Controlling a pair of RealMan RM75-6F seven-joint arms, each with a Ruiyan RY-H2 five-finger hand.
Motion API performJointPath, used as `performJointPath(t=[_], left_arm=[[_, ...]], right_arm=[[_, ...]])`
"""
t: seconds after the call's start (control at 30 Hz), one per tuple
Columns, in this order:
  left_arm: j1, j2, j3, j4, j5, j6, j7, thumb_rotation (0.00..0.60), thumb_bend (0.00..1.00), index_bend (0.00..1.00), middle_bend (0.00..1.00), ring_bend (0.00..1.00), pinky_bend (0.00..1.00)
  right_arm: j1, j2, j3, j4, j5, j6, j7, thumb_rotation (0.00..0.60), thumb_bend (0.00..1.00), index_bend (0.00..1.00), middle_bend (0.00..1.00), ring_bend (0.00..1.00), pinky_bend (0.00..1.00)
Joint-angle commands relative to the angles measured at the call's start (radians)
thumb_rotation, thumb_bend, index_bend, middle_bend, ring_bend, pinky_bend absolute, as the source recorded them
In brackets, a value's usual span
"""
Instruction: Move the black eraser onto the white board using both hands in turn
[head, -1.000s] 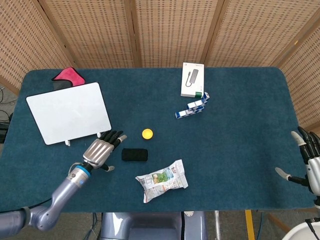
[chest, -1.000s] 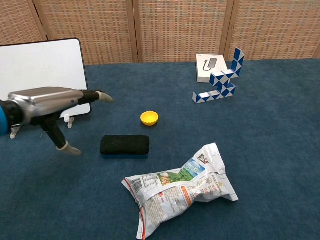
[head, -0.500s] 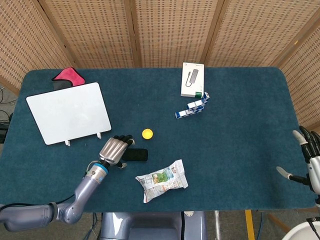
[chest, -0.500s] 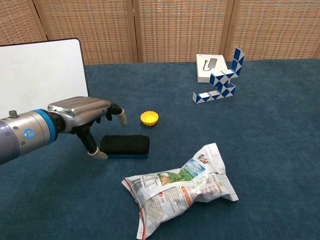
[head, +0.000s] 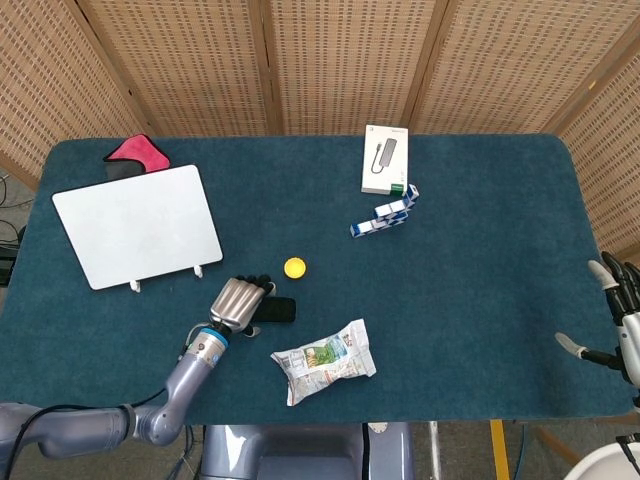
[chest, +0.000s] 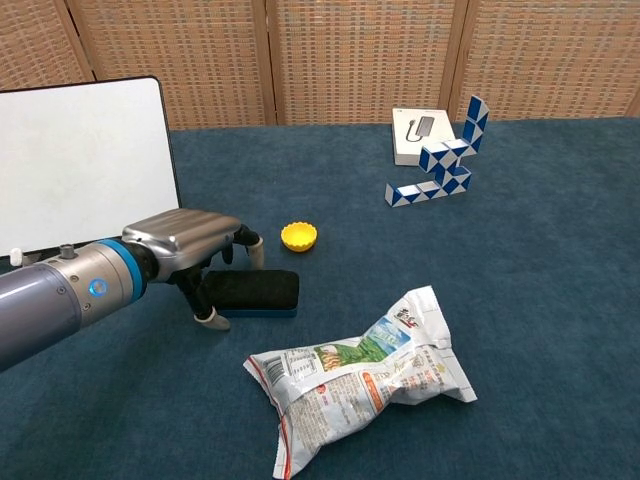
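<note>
The black eraser (chest: 258, 291) lies flat on the blue table, front left of centre; in the head view the eraser (head: 277, 309) is half hidden by my hand. My left hand (chest: 196, 247) hovers over its left end, fingers spread and curving down around it, thumb tip at the near edge; whether they touch it is unclear. This left hand (head: 240, 300) also shows in the head view. The white board (head: 138, 224) rests at the far left. My right hand (head: 622, 322) stays at the table's right edge, fingers apart, holding nothing.
A crumpled snack bag (chest: 358, 373) lies just right of the eraser in front. A yellow cap (chest: 298, 236) sits behind it. A blue-white puzzle snake (chest: 440, 163) and a white box (chest: 421, 135) are at the back. A pink cloth (head: 136, 152) lies behind the board.
My left hand has moved right, from beside the board's corner to over the eraser's left end, with its fingers curving downward. The eraser and right hand have not moved.
</note>
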Motion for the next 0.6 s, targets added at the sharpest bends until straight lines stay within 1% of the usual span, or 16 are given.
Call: performJointPath(t=[0.03,0.17,0.23,0.33,0.43,0.5,0.6], left_arm=[[-0.002,-0.008,0.005,0.014,0.010,-0.001,-0.012,0.600,0.24,0.43,0.34,0.42,0.43],[0.004,-0.015,0.007,0.026,0.056,0.024,-0.044,0.600,0.36,0.52,0.42,0.49,0.47],[0.010,-0.013,0.007,0.031,0.094,0.049,-0.068,0.600,0.41,0.53,0.43,0.50,0.48],[0.019,0.005,0.004,0.034,0.158,0.093,-0.100,0.600,0.44,0.54,0.43,0.51,0.48],[0.029,0.036,0.000,0.056,0.245,0.162,-0.126,0.600,0.44,0.54,0.43,0.51,0.48],[0.041,0.048,-0.002,0.116,0.320,0.231,-0.163,0.600,0.44,0.54,0.43,0.51,0.48],[0.063,0.043,-0.008,0.247,0.388,0.315,-0.248,0.600,0.44,0.55,0.43,0.51,0.48]], right_arm=[[-0.001,-0.001,0.002,0.002,-0.003,-0.001,0.002,0.600,0.00,0.00,0.00,0.00,0.00],[-0.004,-0.002,0.005,0.006,-0.002,-0.005,0.004,0.600,0.00,0.00,0.00,0.00,0.00],[-0.005,-0.001,0.007,0.007,-0.002,-0.006,0.007,0.600,0.00,0.00,0.00,0.00,0.00],[-0.006,-0.001,0.008,0.007,-0.002,-0.011,0.008,0.600,0.00,0.00,0.00,0.00,0.00],[-0.007,-0.001,0.010,0.008,-0.003,-0.012,0.010,0.600,0.00,0.00,0.00,0.00,0.00],[-0.008,-0.001,0.012,0.007,-0.004,-0.013,0.010,0.600,0.00,0.00,0.00,0.00,0.00],[-0.009,-0.001,0.011,0.004,-0.007,-0.015,0.006,0.600,0.00,0.00,0.00,0.00,0.00]])
